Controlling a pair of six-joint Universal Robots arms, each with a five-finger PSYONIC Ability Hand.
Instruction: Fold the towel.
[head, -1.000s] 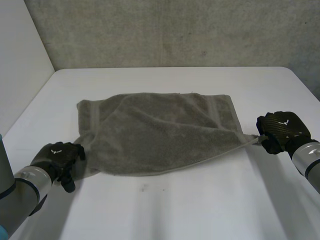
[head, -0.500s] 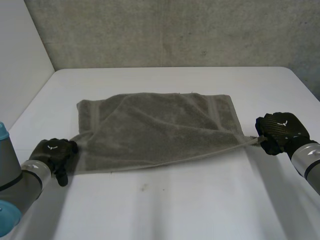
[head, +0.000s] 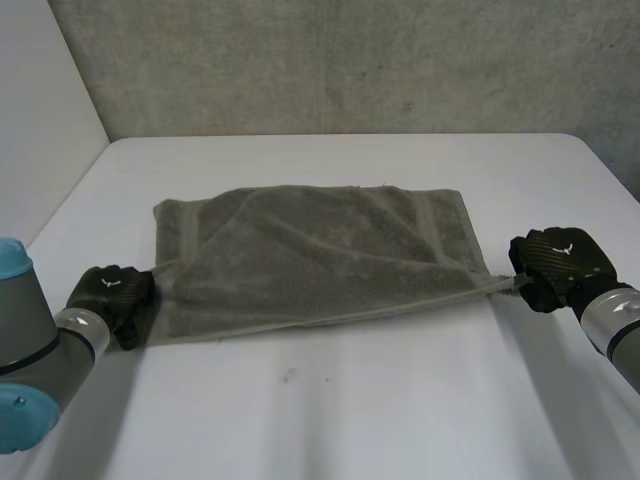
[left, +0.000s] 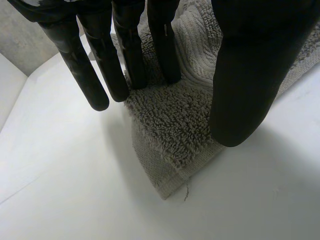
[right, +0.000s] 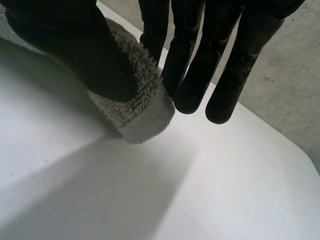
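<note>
- The left hand (head: 112, 295) grasps the near-left corner of the towel (head: 320, 260), the cloth pinched between its thumb and straight fingers. The right hand (head: 555, 265) grasps the near-right corner, its thumb pressing the hem against a finger.
- Between the 2 hands the near edge runs taut and appears lifted slightly off the table (head: 350, 410). I judge this to be the start of fold 1.
- Done well, both pinches hold firm, and the 2 corners rise level and travel together, so the edge makes a straight line without sagging.
- Diagonal creases run across the middle towards each held corner. Mild outward tension should smooth them.
- The far edge lies flat on the table. The near corners should land squarely on the far corners, hems matched, before either hand lets go.
</note>
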